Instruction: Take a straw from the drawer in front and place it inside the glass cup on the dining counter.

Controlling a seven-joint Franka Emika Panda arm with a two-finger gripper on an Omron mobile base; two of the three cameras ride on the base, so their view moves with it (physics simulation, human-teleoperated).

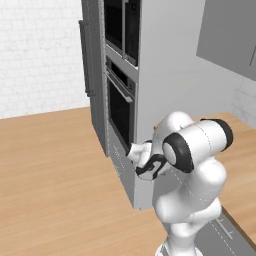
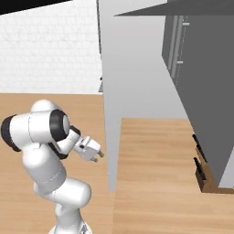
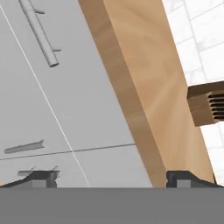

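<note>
The gripper (image 3: 111, 178) is standing open, empty, at the frame's bottom. The light grey flat-fronted drawer (image 3: 65, 127), possibly shut, is showing a metal bar handle (image 3: 24, 147) at lower left.

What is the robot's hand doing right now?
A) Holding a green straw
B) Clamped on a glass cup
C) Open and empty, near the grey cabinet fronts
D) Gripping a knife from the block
C: in the hand view the hand has its two dark fingertips far apart with nothing between them, facing the grey drawer fronts and their bar handle.
</note>
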